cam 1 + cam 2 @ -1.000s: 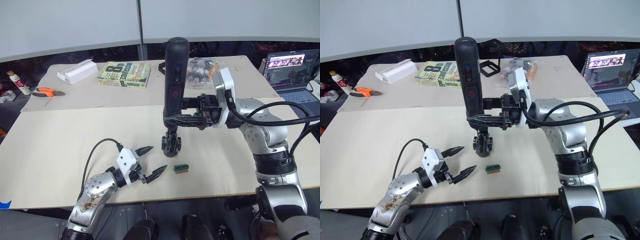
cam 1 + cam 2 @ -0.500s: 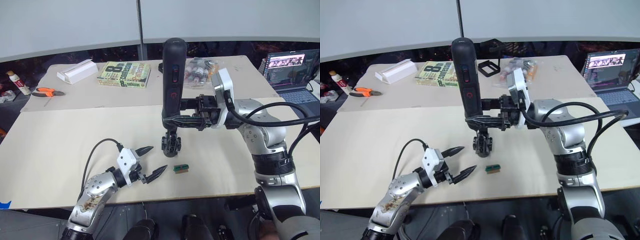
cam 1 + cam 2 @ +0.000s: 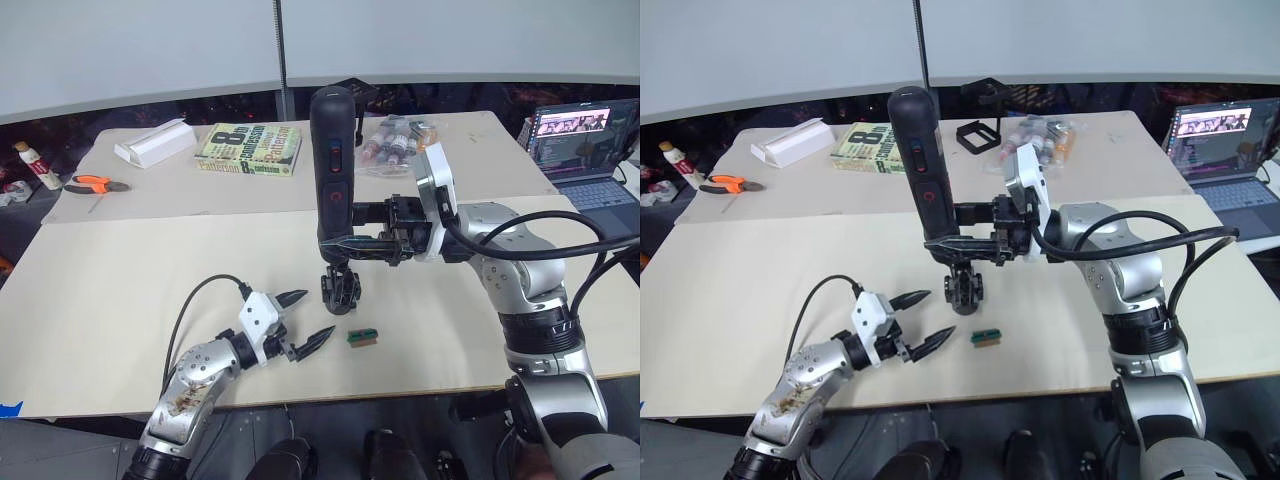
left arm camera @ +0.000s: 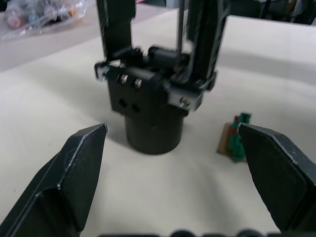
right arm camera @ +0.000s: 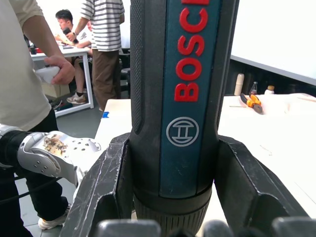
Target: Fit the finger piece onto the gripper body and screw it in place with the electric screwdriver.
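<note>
The electric screwdriver [image 3: 333,165] stands nearly upright over the middle of the table, its top leaning a little to the left. My right gripper [image 3: 345,243] is shut on its lower barrel, and its fingers [image 5: 106,197] clamp both sides. The thin bit [image 4: 180,24] points down into the gripper body [image 3: 340,288], a chunky black block [image 4: 150,116] on the table. I cannot tell the finger piece apart from the body. My left gripper [image 3: 314,316] hangs open above the table just left of the body, its fingers [image 4: 74,173] pointing toward it but stopping short of it.
A tiny green block [image 3: 362,338] lies right of the left gripper. At the back are a book [image 3: 248,148], a white box [image 3: 153,142], orange pliers [image 3: 95,183], a bag of small bottles [image 3: 395,135] and a black square frame [image 3: 978,135]. A laptop [image 3: 585,140] sits far right.
My right arm has shifted left with the screwdriver, whose top now leans further left; its nose stays over the gripper body. The left gripper has barely moved.
</note>
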You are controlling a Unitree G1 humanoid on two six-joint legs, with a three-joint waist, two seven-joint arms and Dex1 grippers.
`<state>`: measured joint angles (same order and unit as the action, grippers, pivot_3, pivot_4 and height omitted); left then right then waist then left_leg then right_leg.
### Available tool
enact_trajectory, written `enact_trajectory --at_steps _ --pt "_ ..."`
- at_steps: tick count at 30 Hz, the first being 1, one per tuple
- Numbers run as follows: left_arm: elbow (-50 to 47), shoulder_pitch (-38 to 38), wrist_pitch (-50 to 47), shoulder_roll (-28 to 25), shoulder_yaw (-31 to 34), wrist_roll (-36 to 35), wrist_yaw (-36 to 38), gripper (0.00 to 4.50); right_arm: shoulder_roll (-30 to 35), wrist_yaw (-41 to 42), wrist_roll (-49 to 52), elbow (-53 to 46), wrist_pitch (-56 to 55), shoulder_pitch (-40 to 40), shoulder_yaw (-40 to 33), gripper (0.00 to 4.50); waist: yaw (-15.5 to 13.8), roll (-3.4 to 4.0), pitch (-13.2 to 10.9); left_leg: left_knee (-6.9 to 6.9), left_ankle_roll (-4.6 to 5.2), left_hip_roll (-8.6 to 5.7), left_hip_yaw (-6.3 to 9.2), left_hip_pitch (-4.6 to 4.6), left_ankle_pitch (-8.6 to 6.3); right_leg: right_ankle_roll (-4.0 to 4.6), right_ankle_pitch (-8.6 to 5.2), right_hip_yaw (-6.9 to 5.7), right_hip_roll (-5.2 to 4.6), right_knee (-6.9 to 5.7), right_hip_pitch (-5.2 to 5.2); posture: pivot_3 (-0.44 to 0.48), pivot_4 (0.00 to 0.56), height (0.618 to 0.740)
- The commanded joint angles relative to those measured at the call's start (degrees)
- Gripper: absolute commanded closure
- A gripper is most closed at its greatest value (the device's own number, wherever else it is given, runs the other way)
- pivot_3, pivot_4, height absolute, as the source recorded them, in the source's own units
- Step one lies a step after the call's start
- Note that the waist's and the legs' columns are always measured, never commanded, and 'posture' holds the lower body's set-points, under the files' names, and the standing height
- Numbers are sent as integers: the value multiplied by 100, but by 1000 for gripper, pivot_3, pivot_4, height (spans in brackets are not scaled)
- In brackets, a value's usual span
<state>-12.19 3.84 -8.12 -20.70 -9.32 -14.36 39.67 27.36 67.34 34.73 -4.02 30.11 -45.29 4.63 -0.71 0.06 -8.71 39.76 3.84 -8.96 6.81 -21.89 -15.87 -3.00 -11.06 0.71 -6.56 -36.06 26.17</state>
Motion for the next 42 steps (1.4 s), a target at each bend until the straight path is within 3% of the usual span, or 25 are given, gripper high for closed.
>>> enact_trajectory --at_steps 1,23,36,39,42 --pt "161 167 35 37 -47 220 -139 0 -31 -14 -31 -73 -94 -83 -14 2572 2 0 0 0 0 0 0 1 0 0 0 0 0 0 0 0 150 740" --pt "1835 1328 581 681 -368 587 143 0 -76 -104 -60 -139 -40 -87 -26 2572 4 -2 1 6 0 -2 0 -2 0 -2 1 -1 -2 -2 0 0 150 740" --pt "2072 1412 696 789 -320 562 270 0 -54 -166 -73 -175 -30 -49 -19 2572 3 -2 1 7 0 -3 0 -3 0 -2 2 -1 -3 -2 0 0 150 740" --pt "2118 1425 679 871 -257 502 243 865 -50 -174 -76 -187 -26 -33 -16 2572 5 -2 1 7 0 -2 0 -2 0 -3 2 -1 -2 -2 0 0 150 740" --pt "2140 1419 679 889 -236 513 245 2232 -42 -184 -77 -205 -17 -13 -15 2572 4 -2 2 7 0 -2 0 -3 0 -3 2 -1 -3 -3 1 0 150 740"
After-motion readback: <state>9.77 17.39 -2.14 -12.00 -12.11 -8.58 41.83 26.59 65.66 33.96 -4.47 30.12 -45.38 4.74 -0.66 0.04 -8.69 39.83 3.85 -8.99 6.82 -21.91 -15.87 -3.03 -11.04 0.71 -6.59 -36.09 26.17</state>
